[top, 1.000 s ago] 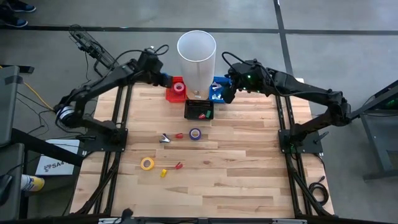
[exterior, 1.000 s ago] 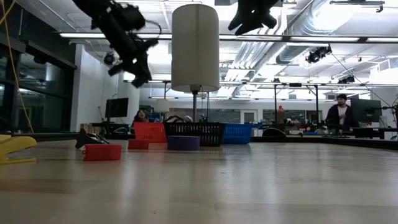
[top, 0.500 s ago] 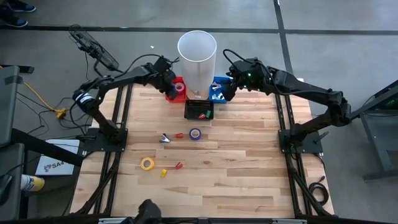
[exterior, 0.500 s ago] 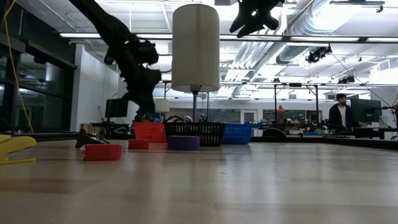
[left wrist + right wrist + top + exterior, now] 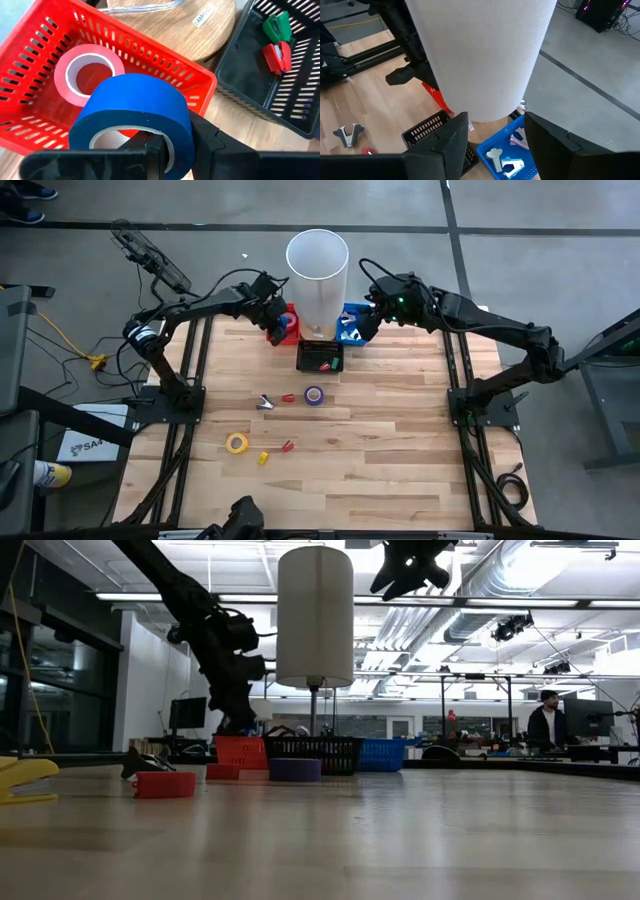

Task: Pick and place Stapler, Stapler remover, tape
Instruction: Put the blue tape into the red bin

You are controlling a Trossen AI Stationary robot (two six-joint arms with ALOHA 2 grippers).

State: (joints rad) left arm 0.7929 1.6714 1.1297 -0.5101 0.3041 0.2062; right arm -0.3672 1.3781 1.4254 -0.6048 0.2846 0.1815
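The left gripper [image 5: 281,321], clamped on a blue tape roll [image 5: 134,114], has descended over the red basket [image 5: 33,65].

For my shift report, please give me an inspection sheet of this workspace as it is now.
Surface: wooden table, slatted top.
Job's things: pink tape roll in red basket; blue tape roll over that basket; purple tape roll and yellow tape roll on the table; red and green pieces in black basket; pale pieces in blue basket.
Clutter: small red and yellow items beside the yellow roll.
Grippers: left gripper shut on the blue tape roll; right gripper open above the blue basket.
Cables: yellow cable on the floor.
Surroundings: white lamp; a person far behind.
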